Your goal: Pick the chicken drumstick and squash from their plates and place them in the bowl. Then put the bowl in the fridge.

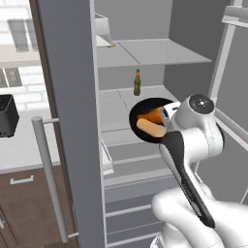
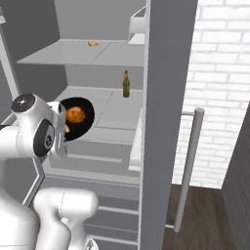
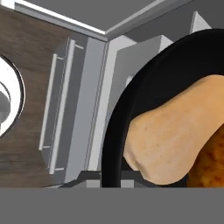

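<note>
A tall grey fridge (image 1: 72,121) stands open, its long bar handle (image 1: 48,179) on the left. Inside, a small brown glass bottle (image 1: 137,83) stands upright on a pale shelf (image 1: 116,104). Just right of it, in front of that shelf, the round shiny black bowl (image 1: 140,112) is held up tilted. In it lie the smooth pale tan squash (image 1: 150,128) and the orange-brown chicken drumstick (image 2: 75,114), side by side. The pincer (image 3: 103,178) is squeezed tight on the bowl's rim.

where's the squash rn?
In the black bowl beside the drumstick: the squash sits mid-frame in the left base view, carried at the open fridge's shelves.
</note>
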Tool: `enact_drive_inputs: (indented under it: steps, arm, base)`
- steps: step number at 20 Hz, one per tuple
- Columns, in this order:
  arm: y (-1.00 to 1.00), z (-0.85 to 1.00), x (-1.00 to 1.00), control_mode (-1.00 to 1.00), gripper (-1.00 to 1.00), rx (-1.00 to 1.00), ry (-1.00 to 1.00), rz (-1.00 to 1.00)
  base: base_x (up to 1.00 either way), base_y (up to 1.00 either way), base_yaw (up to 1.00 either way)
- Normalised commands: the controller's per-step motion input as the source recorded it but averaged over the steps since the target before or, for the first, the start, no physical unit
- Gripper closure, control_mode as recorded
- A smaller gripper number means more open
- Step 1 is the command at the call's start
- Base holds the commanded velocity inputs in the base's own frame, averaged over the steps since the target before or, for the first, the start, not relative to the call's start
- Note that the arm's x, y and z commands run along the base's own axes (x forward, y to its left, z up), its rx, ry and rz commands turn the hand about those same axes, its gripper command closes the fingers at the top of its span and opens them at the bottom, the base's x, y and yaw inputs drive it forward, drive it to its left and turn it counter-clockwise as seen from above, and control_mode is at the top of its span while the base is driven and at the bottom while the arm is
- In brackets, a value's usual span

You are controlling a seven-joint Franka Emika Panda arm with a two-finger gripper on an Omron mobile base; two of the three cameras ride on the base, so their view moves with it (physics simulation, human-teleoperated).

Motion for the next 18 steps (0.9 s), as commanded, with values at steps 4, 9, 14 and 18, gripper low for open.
enact_drive_inputs:
  steps: [4,9,14,18]
  arm:
    - [-0.02,0.00,1.00,-1.00,1.00,0.09,0.03,0.06]
    - [0.01,-0.01,1.00,-1.00,1.00,0.06,0.09,0.04]
    - [0.35,-0.06,1.00,-1.00,1.00,0.00,0.07,0.00]
    - [0.23,-0.22,0.91,-1.00,1.00,0.00,0.02,0.00]
  base:
    - [0.00,0.00,0.00]
    - [0.00,0.00,0.00]
    - [0.00,0.00,0.00]
    - [0.00,0.00,0.00]
